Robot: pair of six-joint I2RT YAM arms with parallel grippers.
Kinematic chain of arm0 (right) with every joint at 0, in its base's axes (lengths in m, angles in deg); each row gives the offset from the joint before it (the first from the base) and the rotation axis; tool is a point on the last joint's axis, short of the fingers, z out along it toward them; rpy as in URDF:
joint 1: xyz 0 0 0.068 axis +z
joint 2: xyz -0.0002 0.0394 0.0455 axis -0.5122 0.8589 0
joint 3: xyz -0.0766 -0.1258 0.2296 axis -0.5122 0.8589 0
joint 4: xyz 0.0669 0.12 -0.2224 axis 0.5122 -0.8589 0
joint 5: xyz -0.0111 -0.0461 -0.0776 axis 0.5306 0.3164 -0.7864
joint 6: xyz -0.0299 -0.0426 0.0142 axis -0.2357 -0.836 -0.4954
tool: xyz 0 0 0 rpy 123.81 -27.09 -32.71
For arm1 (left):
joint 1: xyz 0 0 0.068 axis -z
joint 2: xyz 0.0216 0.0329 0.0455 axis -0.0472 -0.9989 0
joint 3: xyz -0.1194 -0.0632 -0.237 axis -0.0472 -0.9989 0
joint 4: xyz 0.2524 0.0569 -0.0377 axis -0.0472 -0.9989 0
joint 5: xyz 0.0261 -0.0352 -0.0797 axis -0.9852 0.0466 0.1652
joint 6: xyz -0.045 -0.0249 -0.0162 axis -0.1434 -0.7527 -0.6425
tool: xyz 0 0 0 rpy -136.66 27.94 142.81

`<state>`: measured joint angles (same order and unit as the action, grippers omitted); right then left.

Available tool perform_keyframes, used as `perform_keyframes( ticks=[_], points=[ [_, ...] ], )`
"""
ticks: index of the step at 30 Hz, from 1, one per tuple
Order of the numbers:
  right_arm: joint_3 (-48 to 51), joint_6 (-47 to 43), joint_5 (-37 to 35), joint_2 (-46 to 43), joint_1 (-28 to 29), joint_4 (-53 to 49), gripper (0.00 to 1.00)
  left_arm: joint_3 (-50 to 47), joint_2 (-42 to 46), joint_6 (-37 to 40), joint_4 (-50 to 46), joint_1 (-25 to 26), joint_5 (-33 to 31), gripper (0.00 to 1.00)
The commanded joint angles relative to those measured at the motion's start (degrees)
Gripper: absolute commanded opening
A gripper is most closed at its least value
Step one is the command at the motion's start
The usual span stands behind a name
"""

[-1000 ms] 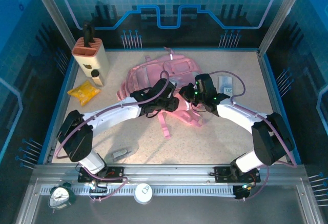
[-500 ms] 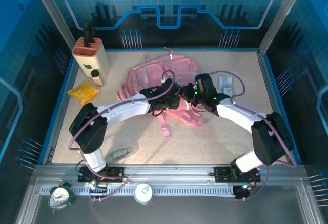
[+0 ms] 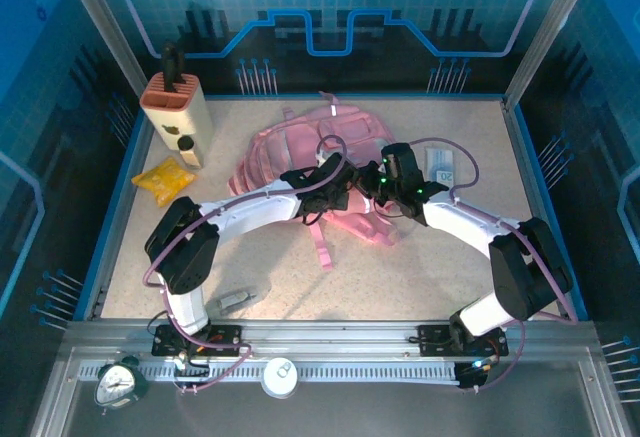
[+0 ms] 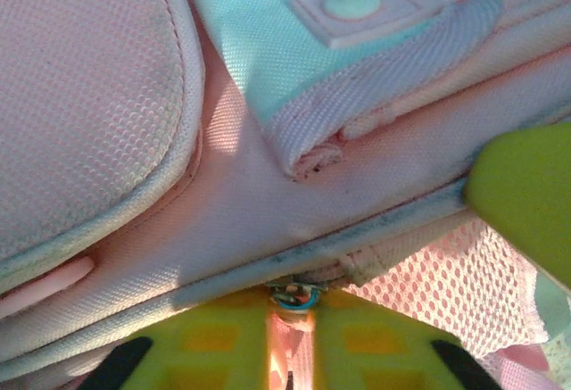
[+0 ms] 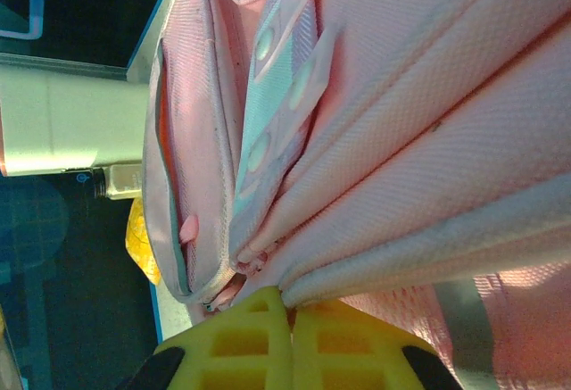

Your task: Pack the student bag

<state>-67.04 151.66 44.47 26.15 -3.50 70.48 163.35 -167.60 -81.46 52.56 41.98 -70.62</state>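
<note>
My right pincer (image 5: 290, 308) clamps the bag (image 3: 280, 147) and my left pincer (image 4: 292, 317) is closing on its zip pull (image 4: 294, 297), so I should pull steadily along the seam.

Blue-tinted light; bright patches streak the student bag (image 4: 232, 220).

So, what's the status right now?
Left pincer closing on metal zip pull of soft pink fabric backpack. Right pincer shut on its edge. Pink strap trailing loose.

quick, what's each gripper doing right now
left gripper: closing on the student bag at its zip pull.
right gripper: closed, pinching a fold of the student bag.
</note>
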Motion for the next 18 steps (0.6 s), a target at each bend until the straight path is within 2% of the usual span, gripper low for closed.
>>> perform_keyframes(
  ticks=[1,6,18],
  points=[
    [-1.3,-0.7,1.9,-1.3,-0.8,3.8,0.0,-0.8,2.5,1.0,0.6,-0.5,-2.6,0.1],
    [-1.0,-1.2,1.9,-2.3,-1.9,3.0,0.0,-4.6,6.3,1.2,0.1,-2.2,1.1,0.0],
    [-2.5,-4.4,3.8,-1.7,-5.4,0.2,0.0,-15.8,13.6,7.8,0.6,-8.5,9.6,0.0]
  ],
)
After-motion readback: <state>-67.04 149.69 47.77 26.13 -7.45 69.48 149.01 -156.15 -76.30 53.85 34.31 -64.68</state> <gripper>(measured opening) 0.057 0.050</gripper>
